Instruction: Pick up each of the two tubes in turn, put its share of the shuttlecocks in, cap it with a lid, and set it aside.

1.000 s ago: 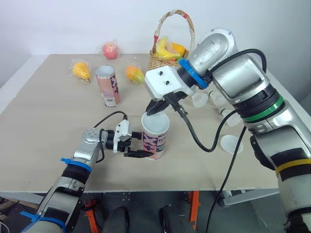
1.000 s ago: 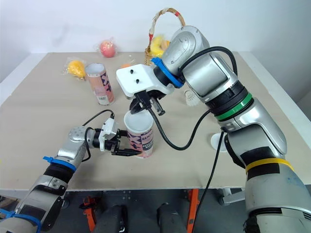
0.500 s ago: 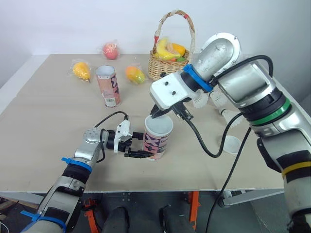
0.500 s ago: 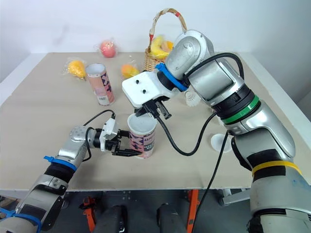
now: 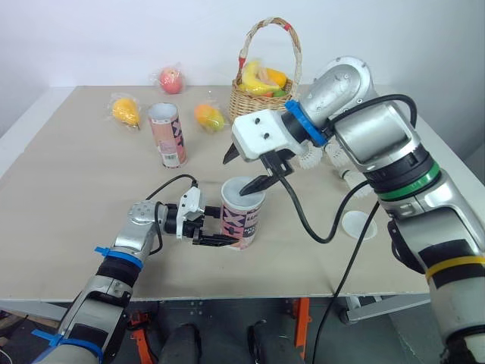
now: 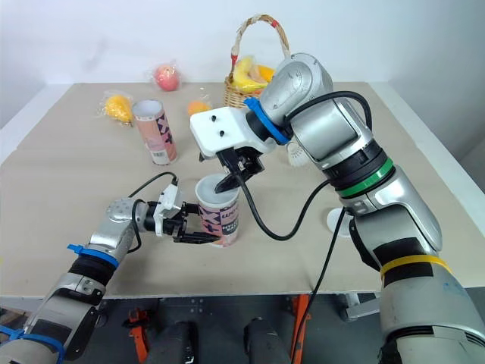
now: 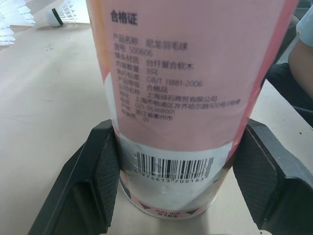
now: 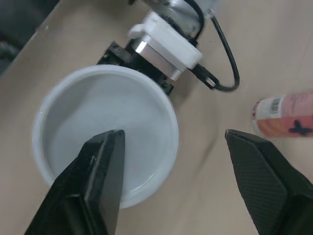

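My left gripper (image 5: 216, 231) is shut on the lower part of a pink tube (image 5: 242, 218) that stands upright near the table's front edge. Its pads (image 7: 103, 172) press both sides of the tube (image 7: 186, 88). A white lid (image 8: 105, 139) sits on the tube's top, rim upward. Just above it my right gripper (image 5: 244, 171) hangs open. One fingertip is over the lid and the other is past its rim; neither grips it. A second pink tube (image 5: 168, 134) stands uncapped at the back left. Several shuttlecocks (image 5: 312, 156) lie at the right.
A loose white lid (image 5: 358, 224) lies on the table to the right of the held tube. A wicker basket (image 5: 258, 97) of fruit stands at the back. Wrapped fruits (image 5: 126, 111) lie along the back left. The right arm's cable (image 5: 307, 224) hangs beside the tube.
My right gripper was shut on the lid at the tube's top; it has now opened and let the lid go. The left gripper and tube have not moved.
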Tool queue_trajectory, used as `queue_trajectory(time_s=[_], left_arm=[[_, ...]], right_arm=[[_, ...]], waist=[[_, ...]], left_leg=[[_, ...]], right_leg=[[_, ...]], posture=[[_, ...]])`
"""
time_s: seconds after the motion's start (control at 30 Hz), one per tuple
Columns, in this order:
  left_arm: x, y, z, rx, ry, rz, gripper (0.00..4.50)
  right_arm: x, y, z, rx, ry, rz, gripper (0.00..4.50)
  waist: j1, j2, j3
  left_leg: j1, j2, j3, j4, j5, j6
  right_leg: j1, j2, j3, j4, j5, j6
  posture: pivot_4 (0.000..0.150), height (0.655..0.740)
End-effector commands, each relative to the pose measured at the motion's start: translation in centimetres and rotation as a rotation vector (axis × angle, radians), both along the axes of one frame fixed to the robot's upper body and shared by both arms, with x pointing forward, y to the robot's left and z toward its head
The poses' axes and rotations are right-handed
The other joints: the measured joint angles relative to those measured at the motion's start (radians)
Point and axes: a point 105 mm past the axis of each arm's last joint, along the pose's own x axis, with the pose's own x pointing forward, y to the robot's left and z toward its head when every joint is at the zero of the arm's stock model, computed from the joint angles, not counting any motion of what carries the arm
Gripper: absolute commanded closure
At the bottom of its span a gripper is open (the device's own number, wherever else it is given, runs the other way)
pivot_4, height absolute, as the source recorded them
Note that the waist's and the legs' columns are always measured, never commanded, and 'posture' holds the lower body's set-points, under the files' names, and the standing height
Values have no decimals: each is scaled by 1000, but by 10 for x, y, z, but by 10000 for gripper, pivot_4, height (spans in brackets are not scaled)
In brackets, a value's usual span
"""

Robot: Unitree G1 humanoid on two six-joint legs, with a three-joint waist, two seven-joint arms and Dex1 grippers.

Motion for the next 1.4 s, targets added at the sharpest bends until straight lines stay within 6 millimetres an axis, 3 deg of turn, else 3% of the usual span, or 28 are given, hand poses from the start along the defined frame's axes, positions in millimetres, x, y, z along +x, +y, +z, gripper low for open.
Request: queue_trajectory(time_s=[0.03, 0.07, 0.13, 0.23, 0.3, 0.43, 0.7, 0.83, 1.07, 1.17, 1.27, 1.4], left_arm=[[1, 8, -20, 67, 62, 39, 14226], [1, 8, -21, 67, 62, 39, 14226], [1, 8, -21, 66, 61, 40, 14226], [2, 8, -21, 65, 60, 42, 14226], [2, 8, -22, 64, 60, 43, 14226], [2, 10, -23, 65, 59, 50, 14226], [2, 13, -24, 68, 62, 58, 14226], [1, 14, -24, 68, 63, 62, 14226], [0, 13, -23, 50, 71, 68, 14226], [-1, 13, -23, 43, 76, 71, 14226], [-2, 13, -24, 45, 78, 72, 14226], [-2, 8, -21, 21, 85, 66, 14226]], right_arm=[[-13, -3, 53, 161, 54, 10, 8663], [-14, -3, 53, 166, 73, 13, 8663], [-16, -7, 41, 134, 82, 28, 13630], [-21, -11, 29, 100, 113, 48, 22752], [-23, -13, 23, 77, 118, 56, 31967], [-27, -16, 8, 18, 134, 81, 43755], [-32, -16, -11, -81, 164, 102, 43755], [-29, -13, -32, -152, 170, 115, 43755], [-13, -10, -62, -271, 71, 117, 43755], [-14, -3, -46, -149, 74, 153, 43755], [-8, -5, -3, 59, 94, 105, 43755], [9, -44, 31, 217, 58, -93, 28895]], waist=[[1, 0, 1], [1, 0, 0], [1, -1, 0], [0, -1, 0], [-1, 0, 0], [-1, 0, 0], [-1, -1, 0], [-1, -1, 0], [-1, -3, -20], [-2, -3, -22], [-3, -2, -21], [4, -2, -20]], left_leg=[[-1, 0, 0, 0, 0, 0], [-2, 0, 0, 0, 0, 0], [-2, 0, 0, -1, 0, 0], [-2, 0, 0, -1, 0, 0], [-2, 0, 0, -1, 0, 0], [-1, 0, 0, -1, 0, 0], [-1, 0, 0, -1, 0, 0], [-1, 0, 0, -1, 0, 0], [6, 0, 0, -7, 0, 0], [14, 0, 1, -11, 0, 0], [18, 1, -3, -17, 0, 0], [14, 1, 0, -16, 0, 0]], right_leg=[[-2, 0, 0, 0, 1, 0], [-2, 0, 0, 0, 0, 0], [-1, 0, 0, 0, -1, -1], [-1, 0, -1, -1, -1, -1], [-2, 0, 0, 0, 0, 0], [-2, 0, 0, 0, 0, 0], [-2, 0, 0, 0, 0, 0], [-2, 0, 0, -1, 0, 0], [-2, 0, 0, -1, -1, -2], [2, 0, 0, -3, -2, -4], [10, 0, -4, -13, -1, -6], [9, -2, -4, -13, 2, -6]], posture=[[1500, 7371], [1500, 7371], [1500, 7371], [1500, 7371], [1500, 7371], [1500, 7371], [1500, 7371], [1500, 7371], [1500, 7371], [1500, 7371], [1500, 7371], [1500, 7371]])
